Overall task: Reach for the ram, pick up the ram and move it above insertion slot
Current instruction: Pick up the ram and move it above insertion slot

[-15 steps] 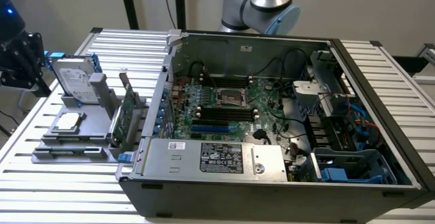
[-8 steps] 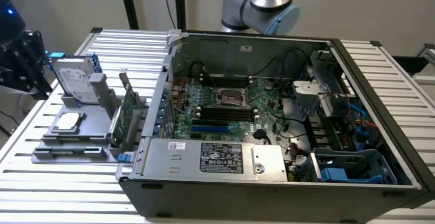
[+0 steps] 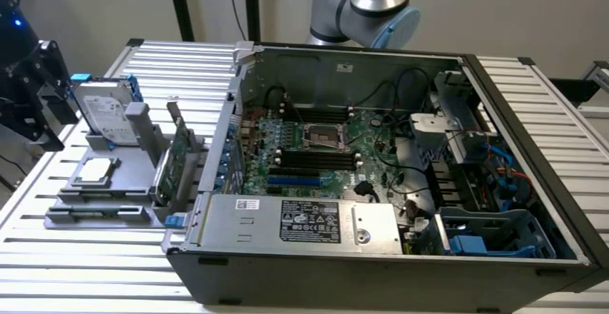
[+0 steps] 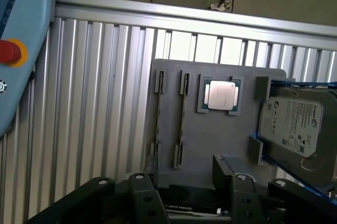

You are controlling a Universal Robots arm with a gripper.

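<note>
- Ram: I cannot pick it out for certain. A thin green board (image 3: 167, 175) stands on edge in the rack (image 4: 210, 134), on the side next to the case (image 3: 285, 267). A narrow metal bracket (image 3: 174, 118) rises at its far end. Whether that board is the ram I cannot tell.
- Rack: a flat, matte grey plate with two pairs of slim slotted clips (image 4: 183, 83).
- CPU (image 4: 221, 95): square, with a dull silver lid, lying flat in a recess.
- Drive (image 4: 295, 124): a silver box with a pale label, propped up at the rack's end.
- Case: dark sheet metal, open, with a green motherboard (image 3: 314, 139) inside.
- Table (image 3: 85, 271): ribbed aluminium slats.
- Arm (image 3: 376, 0): a silver tube and pale blue joint cap behind the case.
- Gripper (image 4: 187, 165): black angular links, above the rack. Its fingers (image 4: 222, 169) stand apart and hold nothing.
</note>
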